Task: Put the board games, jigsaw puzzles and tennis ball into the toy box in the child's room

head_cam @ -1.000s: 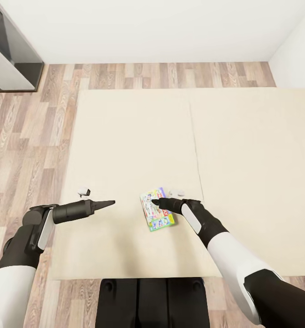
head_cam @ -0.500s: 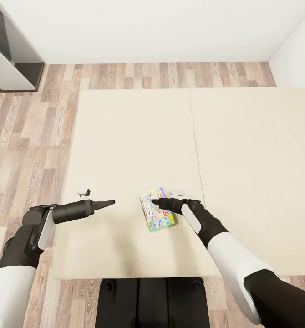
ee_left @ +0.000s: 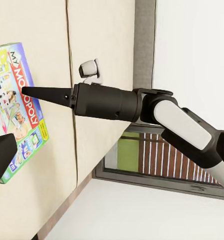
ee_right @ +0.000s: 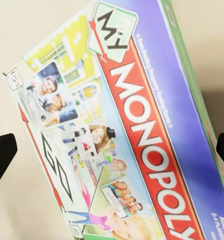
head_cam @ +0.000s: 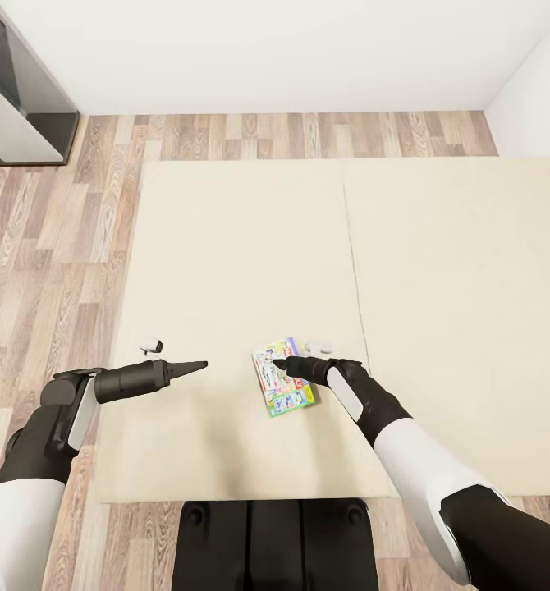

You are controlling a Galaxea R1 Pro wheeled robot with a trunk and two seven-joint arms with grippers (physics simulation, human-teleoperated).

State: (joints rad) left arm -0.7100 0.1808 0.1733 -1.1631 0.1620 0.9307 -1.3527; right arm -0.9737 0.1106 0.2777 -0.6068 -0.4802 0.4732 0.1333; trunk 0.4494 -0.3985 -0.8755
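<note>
Wood-plank floor and white walls surround the bed, whose two cream mattresses meet at a seam running away from the robot. One board game, a flat box printed "MY MONOPOLY" with a green edge, lies flat on the left mattress near the seam and close to the near edge. Right gripper hovers directly over the box; in the right wrist view its dark fingertips sit spread at either side of the cover, jaws open and gripping nothing. Left gripper is held out over the mattress, well apart from the box, pointing toward it, its jaws open and empty.
</note>
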